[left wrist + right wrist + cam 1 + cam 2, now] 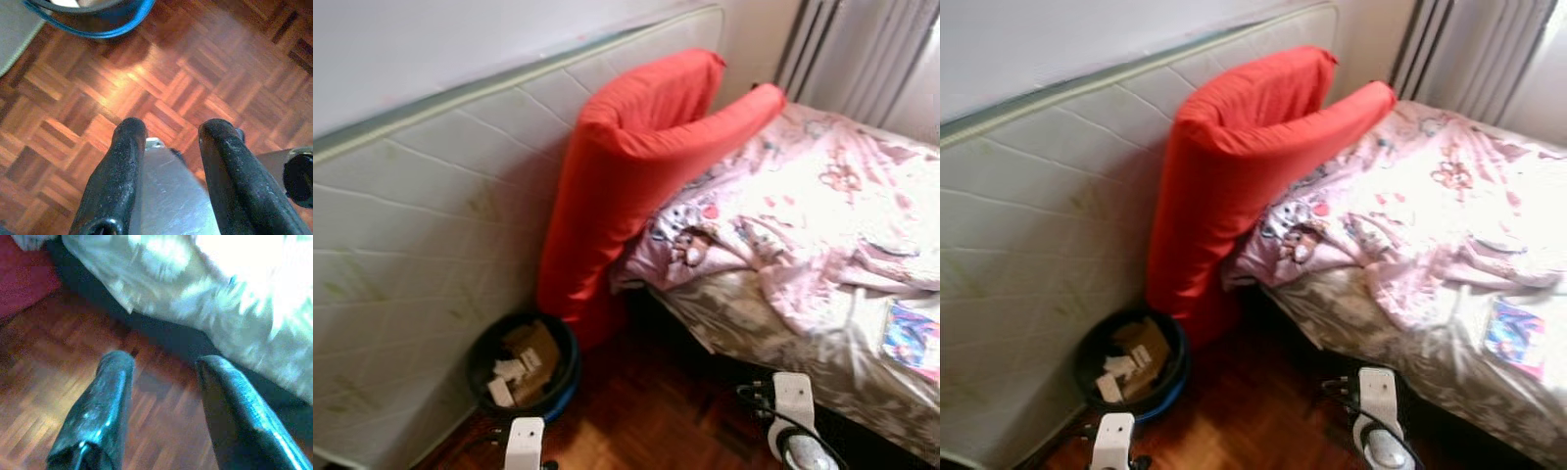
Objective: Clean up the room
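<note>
The robot is at the approach step, both arms low. The left hand (168, 139) and right hand (164, 377) hang released, holding nothing. The folded red foam mattress (641, 157) leans at twelve o'clock over the bed's crumpled pink patterned quilt (803, 206); the black round bin of cardboard scraps (522, 364) sits at ten. Next comes stepping closer and choosing a grasp

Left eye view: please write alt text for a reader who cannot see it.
A red cushion leans against an upright mattress beside a bed with a rumpled pink quilt. A dark bin of scraps stands on the wood floor below.
</note>
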